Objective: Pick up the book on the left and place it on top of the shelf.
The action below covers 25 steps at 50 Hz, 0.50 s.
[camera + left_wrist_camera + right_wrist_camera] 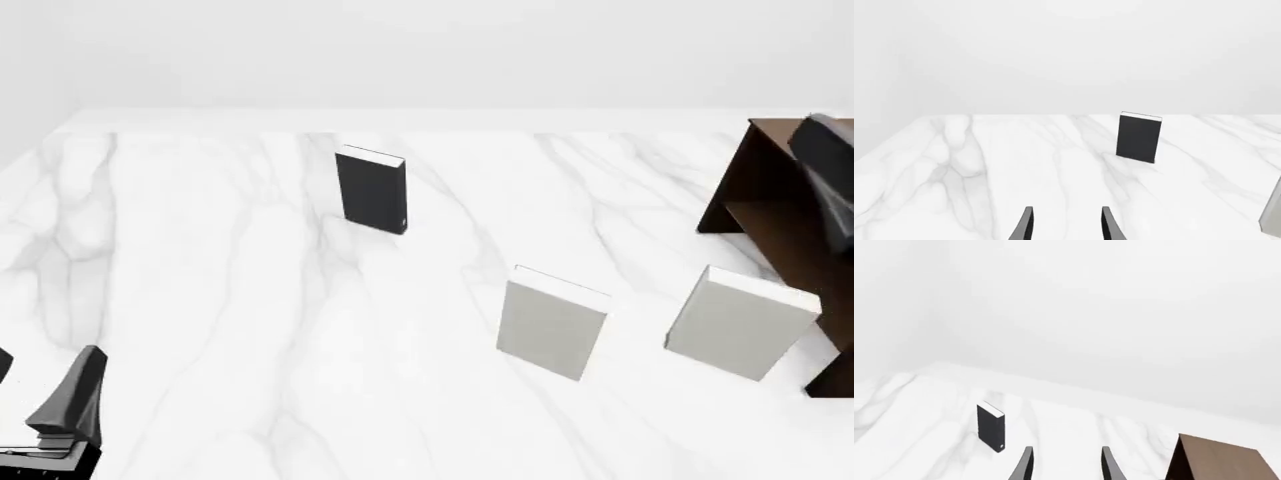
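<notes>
1. The left gripper sits at the near left edge of the table, fingers apart and empty.
2. The book stands upright left of centre, toward the far side, well ahead and to the right of that gripper; its long axis is vertical.
3. Two pale books stand nearer, to the right.
4. The shelf is at the far right.
5. The right gripper is raised near the shelf, open and empty; the left arm looks nearer the book.
</notes>
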Each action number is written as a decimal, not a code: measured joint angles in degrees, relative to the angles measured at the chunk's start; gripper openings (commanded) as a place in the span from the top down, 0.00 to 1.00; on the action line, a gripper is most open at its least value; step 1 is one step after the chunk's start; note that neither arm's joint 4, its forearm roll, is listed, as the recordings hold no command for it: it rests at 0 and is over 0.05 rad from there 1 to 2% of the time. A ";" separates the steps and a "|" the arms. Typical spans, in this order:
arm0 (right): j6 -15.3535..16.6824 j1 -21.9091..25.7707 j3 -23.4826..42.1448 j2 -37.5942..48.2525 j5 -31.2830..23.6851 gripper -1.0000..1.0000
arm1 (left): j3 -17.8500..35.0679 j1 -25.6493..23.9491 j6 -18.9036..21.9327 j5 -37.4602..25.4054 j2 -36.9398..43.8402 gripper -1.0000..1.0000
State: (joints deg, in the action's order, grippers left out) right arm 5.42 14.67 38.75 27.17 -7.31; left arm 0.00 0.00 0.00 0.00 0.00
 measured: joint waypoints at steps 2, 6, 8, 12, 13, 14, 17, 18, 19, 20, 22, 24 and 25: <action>0.56 0.67 1.48 1.80 0.18 0.00 | 0.00 0.00 0.00 0.00 0.00 0.00; 1.63 1.98 4.10 5.42 0.67 0.00 | 0.00 0.00 0.00 0.00 0.00 0.00; 2.12 2.58 5.19 7.18 0.95 0.00 | 0.00 0.00 0.00 0.00 0.00 0.00; 3.08 3.80 7.15 10.55 1.45 0.00 | 0.00 0.00 0.00 0.00 0.00 0.00; 3.22 4.07 7.65 11.33 1.53 0.00 | 0.00 0.00 0.00 0.00 0.00 0.00; 3.52 4.39 8.14 12.13 1.60 0.00 | 0.00 0.00 0.00 0.00 0.00 0.00; 4.21 5.24 9.56 14.40 1.80 0.00 | 0.00 0.00 0.00 0.00 0.00 0.00; 4.49 5.53 10.01 15.17 1.85 0.00 | 0.00 0.00 0.00 0.00 0.00 0.00; 4.76 5.81 10.45 15.91 1.91 0.00 | 0.00 0.00 0.00 0.00 0.00 0.00; 4.98 6.07 10.91 16.68 1.96 0.00 | 0.00 0.00 0.00 0.00 0.00 0.00; 5.42 6.55 11.73 18.06 2.04 0.00 | 0.00 0.00 0.00 0.00 0.00 0.00; 5.88 7.09 12.62 19.50 2.04 0.00 | 0.00 0.00 0.00 0.00 0.00 0.00; 6.09 7.36 13.09 20.26 2.02 0.00 | 0.00 0.00 0.00 0.00 0.00 0.00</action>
State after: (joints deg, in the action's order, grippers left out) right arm 11.51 22.03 51.84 47.43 -5.28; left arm 0.00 0.00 0.00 0.00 0.00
